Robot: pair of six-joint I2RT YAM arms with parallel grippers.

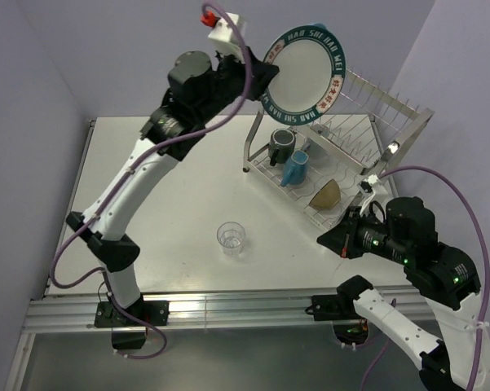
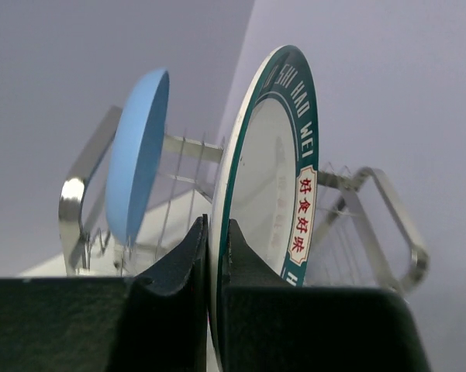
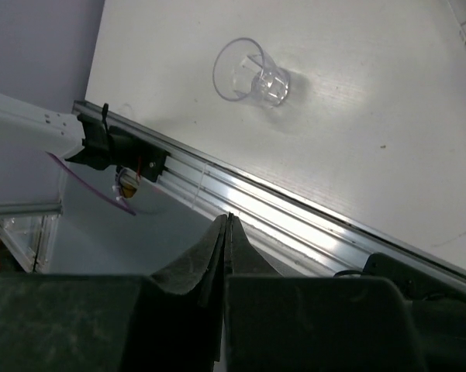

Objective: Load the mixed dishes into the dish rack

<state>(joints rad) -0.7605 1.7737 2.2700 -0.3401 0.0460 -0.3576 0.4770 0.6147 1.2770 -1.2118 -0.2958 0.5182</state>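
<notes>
My left gripper (image 1: 258, 77) (image 2: 215, 229) is shut on the rim of the white plate with the dark teal lettered rim (image 1: 304, 73) (image 2: 273, 155), holding it on edge high above the dish rack (image 1: 367, 130) (image 2: 388, 225). In the left wrist view the light-blue plate (image 2: 139, 155) stands upright in the rack just left of the held plate. A dark mug (image 1: 281, 145), a light-blue cup (image 1: 296, 169) and a bowl (image 1: 326, 193) sit on the rack's lower tier. The clear glass (image 1: 231, 238) (image 3: 252, 74) stands on the table. My right gripper (image 1: 330, 239) (image 3: 227, 221) is shut and empty, near the rack's front corner.
The white table (image 1: 171, 187) ends in a metal rail (image 1: 228, 308) (image 3: 295, 217) along its near edge. Purple cables loop off both arms. Lilac walls close in behind and to the sides of the rack.
</notes>
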